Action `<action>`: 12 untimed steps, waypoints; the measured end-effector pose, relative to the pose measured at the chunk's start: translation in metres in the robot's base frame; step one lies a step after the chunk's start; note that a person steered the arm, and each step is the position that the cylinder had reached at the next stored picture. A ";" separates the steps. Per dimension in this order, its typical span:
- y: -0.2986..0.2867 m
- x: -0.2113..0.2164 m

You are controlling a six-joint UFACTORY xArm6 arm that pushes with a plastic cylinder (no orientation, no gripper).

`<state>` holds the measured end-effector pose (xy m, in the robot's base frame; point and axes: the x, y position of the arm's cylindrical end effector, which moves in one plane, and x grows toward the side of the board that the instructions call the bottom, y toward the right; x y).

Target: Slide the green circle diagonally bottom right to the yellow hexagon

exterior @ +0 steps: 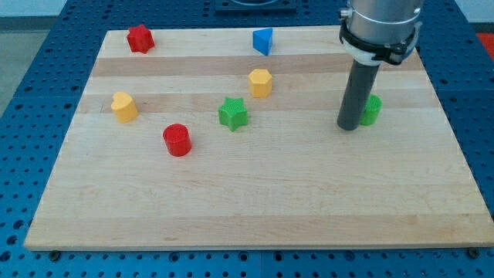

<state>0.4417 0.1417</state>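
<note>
The green circle (372, 110) sits on the wooden board (255, 193) at the view's right, partly hidden behind my rod. My tip (348, 127) rests on the board just left of it, touching or nearly touching its left side. The yellow hexagon (260, 83) stands near the middle of the board, up and to the left of my tip, well apart from the green circle.
A green star (232, 113) lies below-left of the yellow hexagon. A red cylinder (177, 140) and a yellow heart-like block (123, 106) sit at the left. A red star (140, 38) and a blue triangle (263, 40) are near the top edge.
</note>
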 end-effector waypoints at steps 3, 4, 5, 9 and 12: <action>0.035 -0.010; 0.038 -0.010; 0.032 -0.010; 0.024 -0.039; 0.022 -0.051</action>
<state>0.3909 0.1642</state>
